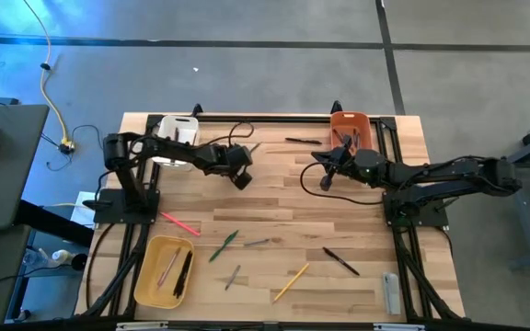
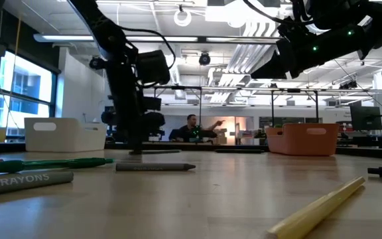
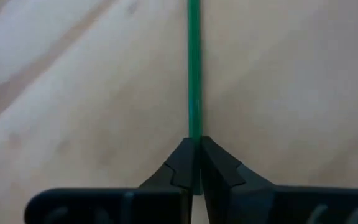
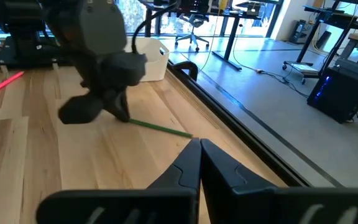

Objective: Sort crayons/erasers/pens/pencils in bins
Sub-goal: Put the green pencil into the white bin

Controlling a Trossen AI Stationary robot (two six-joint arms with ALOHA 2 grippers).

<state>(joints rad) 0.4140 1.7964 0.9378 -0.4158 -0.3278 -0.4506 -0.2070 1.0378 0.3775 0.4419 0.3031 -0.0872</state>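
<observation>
My left gripper (image 1: 243, 182) stands over the middle of the table, shut on a thin green stick (image 3: 194, 74), which also shows in the right wrist view (image 4: 160, 128). My right gripper (image 1: 324, 182) hangs shut above the table right of centre, holding nothing. Loose on the wood lie a pink stick (image 1: 180, 223), a green one (image 1: 225, 245), two grey ones (image 1: 260, 243), a yellow pencil (image 1: 291, 282) and two black pens (image 1: 340, 261). The white bin (image 1: 168, 124) stands far left, the orange bin (image 1: 350, 119) far right, the yellow bin (image 1: 152, 250) near left. My left gripper pinches one end of the green stick (image 3: 194, 127) between its two fingertips. The fingers (image 4: 122, 113) come slanting down from above, and the stick runs off from them, at an angle to their line. The rest of the stick lies low over the wood, its free end (image 4: 188, 135) on the table.
A grey flat bar (image 1: 391, 292) lies at the near right corner. The yellow bin holds a pale stick (image 1: 167, 268) and a black one (image 1: 183, 274). A black frame rail (image 1: 274, 118) runs along the far edge. Bare wood lies between the two grippers.
</observation>
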